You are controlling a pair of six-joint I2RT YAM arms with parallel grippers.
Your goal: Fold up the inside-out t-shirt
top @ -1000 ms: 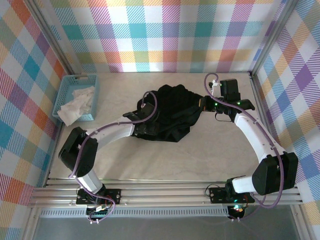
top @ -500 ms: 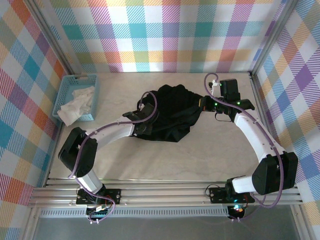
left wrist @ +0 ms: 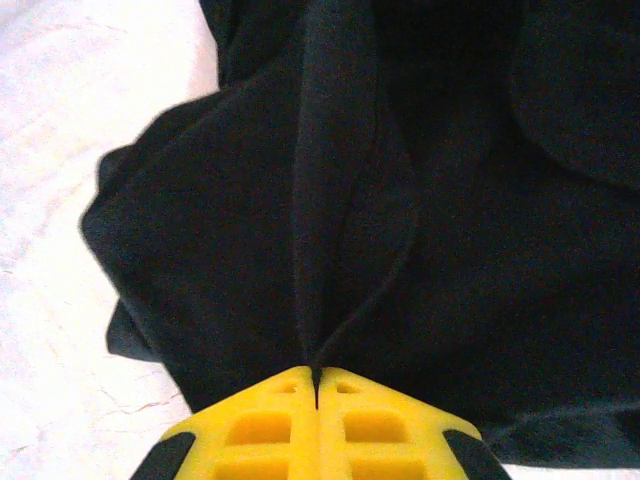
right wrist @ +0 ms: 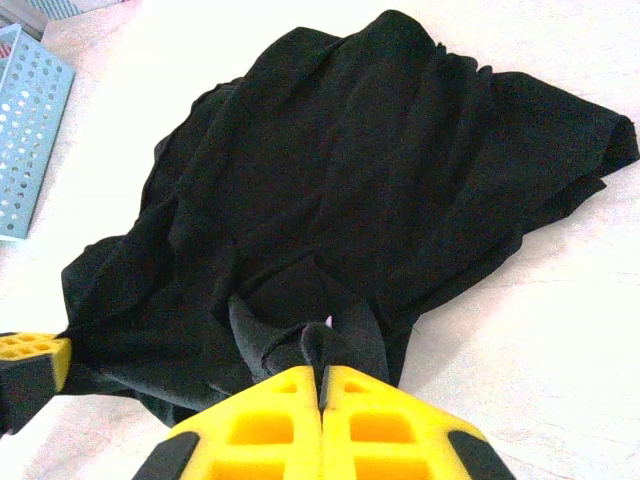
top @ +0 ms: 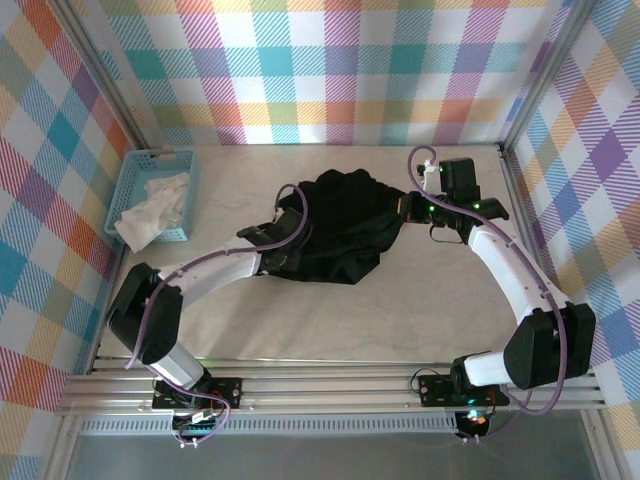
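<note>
Shirt: the big black cotton t-shirt lies in a crumpled heap near the middle of the pale surface. It is not flat and not folded.
Left pincer: the left pincer is shut tight on a thin ridge of the shirt's cloth. From above, this is at the heap's 8 o'clock edge.
Right pincer: the right pincer is shut on a small bunch of cloth at the heap's 2 o'clock edge.
Which way: the shirt lies between the two pincers. From the left one it spreads toward 2 o'clock, and from the right one toward 8 o'clock.
Long way: the heap looks longest along that same line.
Nearer arm: both are touching it, so neither is nearer.
Next move, a guess: pulling apart along this line should stretch the cloth flat.
</note>
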